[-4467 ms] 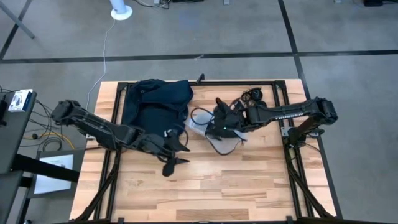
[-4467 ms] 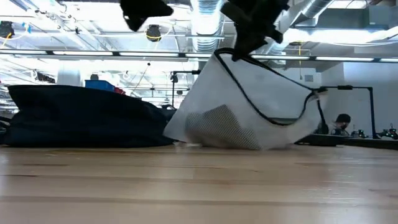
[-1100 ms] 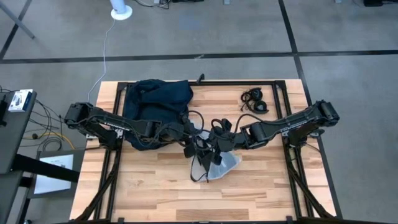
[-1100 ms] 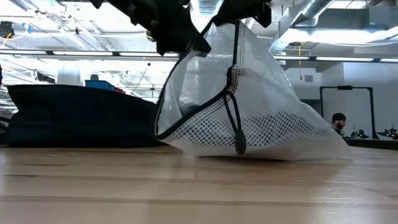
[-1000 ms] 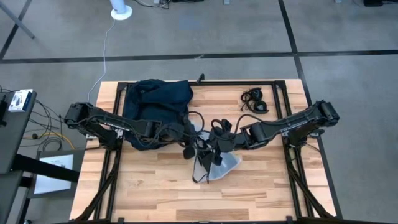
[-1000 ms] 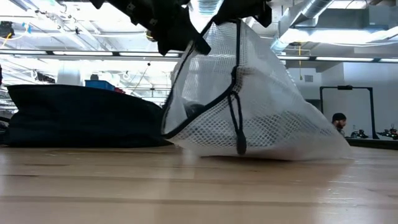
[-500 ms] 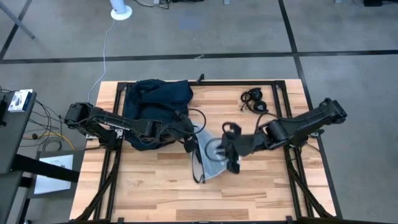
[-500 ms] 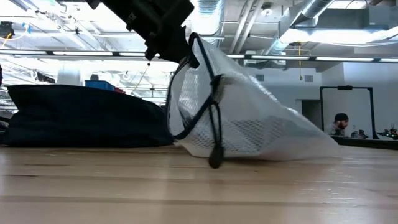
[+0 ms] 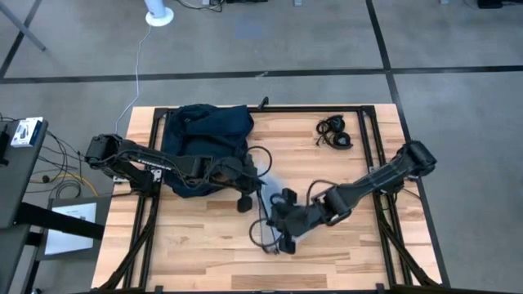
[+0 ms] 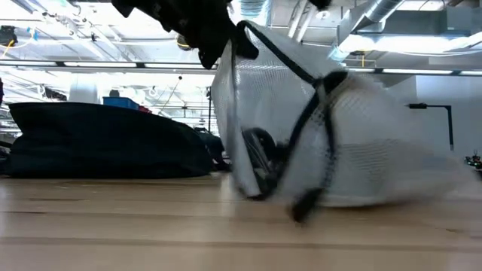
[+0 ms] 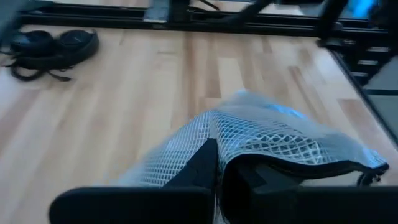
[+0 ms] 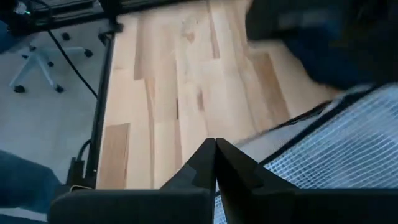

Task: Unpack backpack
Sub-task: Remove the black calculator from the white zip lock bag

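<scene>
I hold the white mesh bag [image 10: 331, 143] up by its edge with the left pincer [image 9: 245, 193], whose fingers are clamped on the mesh. The right pincer [image 9: 282, 233] is near the bag's low end, fingers pressed together (on a piece of mesh or on nothing, I cannot tell). The backpack [image 9: 203, 145] lies at the far left of the desk [image 9: 343, 261]. I fear the dark item [image 10: 260, 162] inside can slide out and roll off, because the bag is swinging.

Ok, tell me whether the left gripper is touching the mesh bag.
Touching: the left wrist view shows the left gripper shut on the mesh bag.
</scene>
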